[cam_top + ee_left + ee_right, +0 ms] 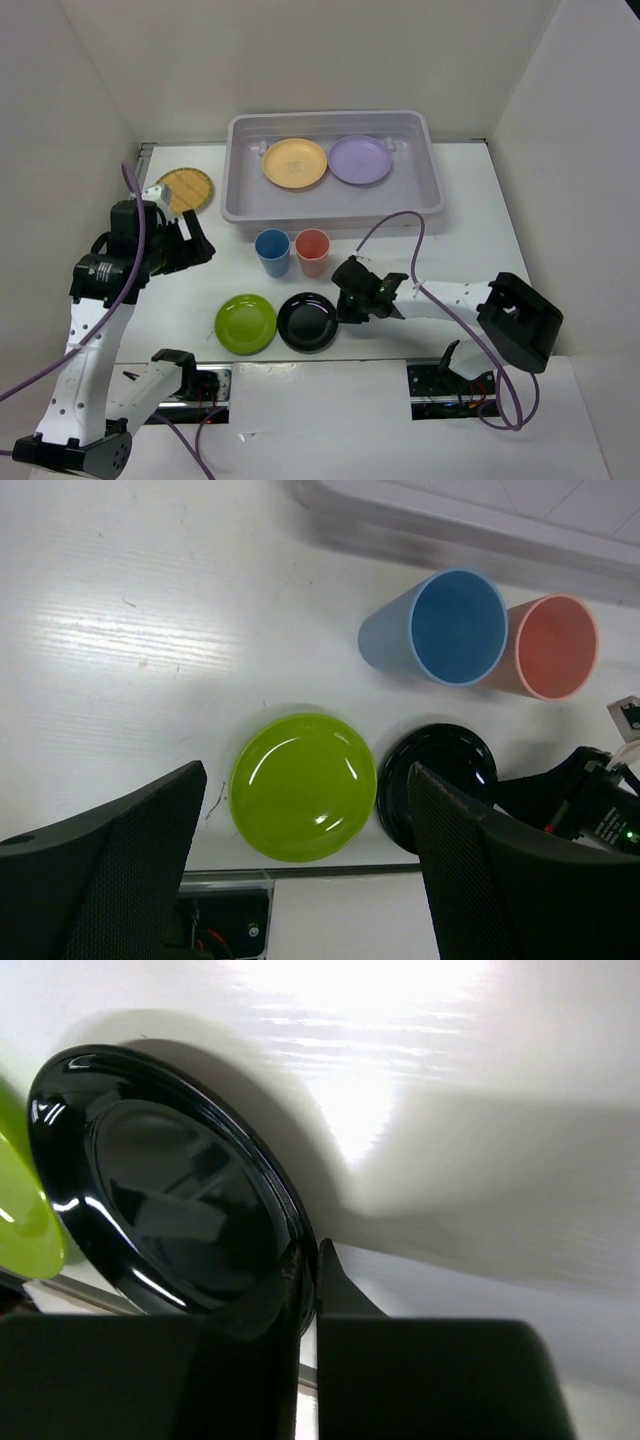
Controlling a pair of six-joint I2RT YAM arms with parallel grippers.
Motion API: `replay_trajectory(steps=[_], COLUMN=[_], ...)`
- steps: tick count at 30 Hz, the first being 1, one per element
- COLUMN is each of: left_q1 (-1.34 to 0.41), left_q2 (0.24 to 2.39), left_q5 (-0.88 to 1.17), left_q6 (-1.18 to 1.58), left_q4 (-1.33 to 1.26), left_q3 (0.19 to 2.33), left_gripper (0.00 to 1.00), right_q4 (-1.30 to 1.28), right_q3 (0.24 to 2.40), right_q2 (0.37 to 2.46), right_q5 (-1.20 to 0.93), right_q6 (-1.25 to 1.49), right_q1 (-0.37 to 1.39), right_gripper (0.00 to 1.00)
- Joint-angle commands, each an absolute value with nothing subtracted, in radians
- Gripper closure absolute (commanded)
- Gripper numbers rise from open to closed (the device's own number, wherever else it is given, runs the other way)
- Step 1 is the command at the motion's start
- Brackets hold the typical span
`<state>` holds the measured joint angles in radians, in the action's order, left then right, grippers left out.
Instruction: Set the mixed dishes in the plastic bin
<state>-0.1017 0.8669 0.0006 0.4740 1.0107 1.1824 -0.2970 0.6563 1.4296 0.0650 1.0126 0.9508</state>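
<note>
In the plastic bin (330,116) at the back lie a pale orange plate (295,162) and a lilac plate (360,159). A woven disc (187,187) sits on the table left of the bin. A blue cup (272,251) and a coral-red cup (312,250) stand in front of it. Nearer me, a lime green plate (246,323) and a black plate (307,321) lie side by side. My right gripper (310,1260) is shut on the black plate's (170,1200) right rim. My left gripper (306,770) hangs open above the table left of the blue cup, holding nothing.
White walls enclose the table on the left, back and right. The right arm's purple cable (400,225) loops over the table in front of the bin's right corner. Both arm bases sit in cut-outs at the near edge (320,370).
</note>
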Motion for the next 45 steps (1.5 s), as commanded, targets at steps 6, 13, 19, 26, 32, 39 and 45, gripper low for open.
replay_trajectory(steps=[6,13,19,26,32,39,45], left_q1=[-0.098,-0.098,-0.098,-0.098,-0.098,-0.089,-0.089], left_q2=[0.899,0.930,0.940,0.960,0.951,0.930,0.859], left_q5=[0.009,0.040,0.049,0.049,0.069,0.078,0.129], left_q6=[0.439,0.430,0.420,0.411,0.411,0.411,0.445], left_q4=[0.910,0.881,0.870,0.870,0.870,0.893,0.913], left_q3=[1.210,1.200,1.209,1.200,1.209,1.200,1.126], left_gripper=[0.12,0.10,0.10,0.10,0.09,0.08,0.07], right_q4=[-0.379,-0.602,-0.636,-0.669,-0.566,-0.309,-0.215], right_q3=[0.630,0.698,0.719,0.837,1.009,1.192,1.378], right_q2=[1.330,1.140,0.987,0.950,0.945,1.171,1.501], right_q5=[0.129,0.097,0.000,-0.138,-0.179,-0.258,-0.282], right_q6=[1.048,1.005,0.986,0.868,0.839,0.816,0.787], right_q1=[0.960,0.960,0.960,0.960,0.883,0.473,0.259], right_gripper=[1.00,1.00,1.00,1.00,1.00,1.00,1.00])
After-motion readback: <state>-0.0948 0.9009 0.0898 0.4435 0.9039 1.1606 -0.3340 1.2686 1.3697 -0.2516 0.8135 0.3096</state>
